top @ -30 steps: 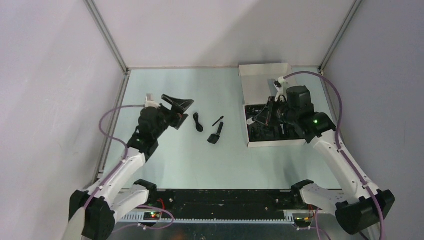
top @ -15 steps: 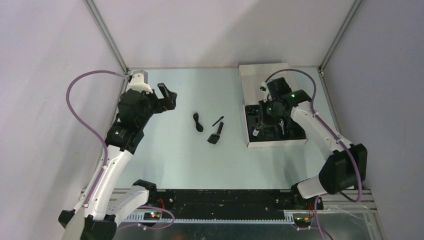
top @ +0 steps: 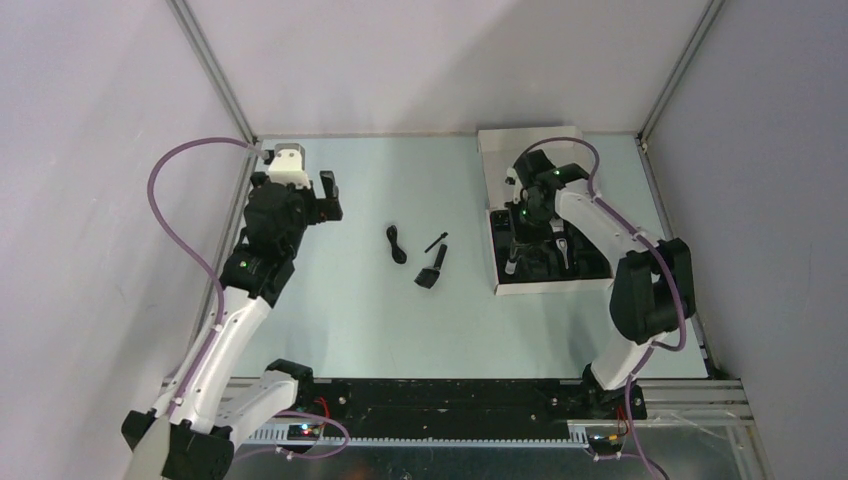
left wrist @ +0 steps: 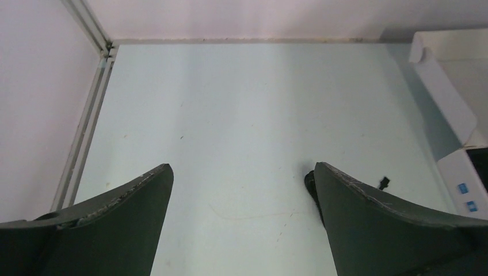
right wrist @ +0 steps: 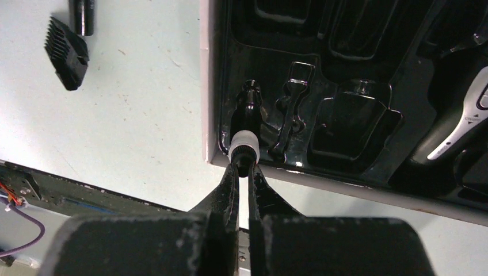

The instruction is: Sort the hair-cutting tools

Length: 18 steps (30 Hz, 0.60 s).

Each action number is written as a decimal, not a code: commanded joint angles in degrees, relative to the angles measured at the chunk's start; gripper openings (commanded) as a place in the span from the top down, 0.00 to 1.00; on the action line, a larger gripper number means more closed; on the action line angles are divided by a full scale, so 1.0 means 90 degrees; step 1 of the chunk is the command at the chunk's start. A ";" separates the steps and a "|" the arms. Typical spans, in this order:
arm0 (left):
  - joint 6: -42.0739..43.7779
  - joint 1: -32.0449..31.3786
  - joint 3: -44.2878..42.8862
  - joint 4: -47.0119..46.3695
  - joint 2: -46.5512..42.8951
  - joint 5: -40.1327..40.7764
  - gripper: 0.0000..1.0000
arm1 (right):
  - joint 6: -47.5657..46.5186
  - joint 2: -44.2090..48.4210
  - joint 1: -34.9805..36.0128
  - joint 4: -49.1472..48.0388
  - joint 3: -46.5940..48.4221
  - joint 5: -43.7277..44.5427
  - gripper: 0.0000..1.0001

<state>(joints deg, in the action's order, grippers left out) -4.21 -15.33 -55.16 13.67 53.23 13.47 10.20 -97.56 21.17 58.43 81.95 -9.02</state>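
My right gripper point(right wrist: 244, 167) is shut on the black cap of a small bottle with a white collar point(right wrist: 244, 140). The bottle lies in the front-left slot of the black tray point(right wrist: 345, 69) inside the white box point(top: 550, 286). The black-and-silver clipper point(right wrist: 460, 123) lies in the tray's right side. On the table lie a black coiled cord point(top: 397, 243), a thin stick-brush point(top: 436, 242) and a black comb attachment point(top: 430, 273), the last also in the right wrist view point(right wrist: 68, 52). My left gripper point(top: 329, 195) is open and empty, left of the cord, which is half hidden behind its right finger point(left wrist: 368, 224).
The box's open lid point(top: 530, 150) slants back towards the back wall. Metal frame posts stand at the back corners point(top: 215, 75). The table's left rail point(left wrist: 86, 132) runs beside my left gripper. A black cylinder end point(right wrist: 82, 14) lies beside the comb attachment.
My right arm has swung round and brought its gripper down at the tray's front-left corner. My left gripper has drawn back left, away from the cord.
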 commanded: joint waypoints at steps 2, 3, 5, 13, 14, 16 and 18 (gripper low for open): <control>0.0295 0.0043 0.0060 -0.0348 -0.0063 0.0480 0.00 | -0.0210 -0.0479 0.0082 0.0056 0.0322 -0.0027 1.00; 0.0297 0.0043 0.0077 -0.0362 -0.0064 0.0474 0.00 | -0.0238 -0.0538 0.0095 0.0058 0.0346 -0.0030 1.00; 0.0279 0.0039 0.0118 -0.0403 -0.0044 0.0435 0.00 | -0.0262 -0.0712 0.0133 0.0046 0.0364 -0.0028 1.00; 0.0289 0.0033 0.0188 -0.0509 -0.0043 0.0452 0.00 | -0.0258 -0.0834 0.0314 -0.0167 0.0343 0.0110 0.75; 0.0289 0.0038 0.0189 -0.0516 -0.0042 0.0453 0.00 | -0.0251 -0.0783 0.0358 -0.0200 0.0300 0.0178 0.69; 0.0285 0.0039 0.0196 -0.0516 -0.0044 0.0453 0.00 | -0.0211 -0.0620 0.0400 -0.0284 0.0256 0.0281 0.52; 0.0291 0.0037 0.0201 -0.0523 -0.0056 0.0443 0.00 | -0.0173 -0.0432 0.0417 -0.0382 0.0214 0.0359 0.36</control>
<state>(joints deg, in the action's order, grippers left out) -2.92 -15.31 -54.08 11.53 53.23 16.36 8.51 -104.68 24.03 56.80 83.92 -7.70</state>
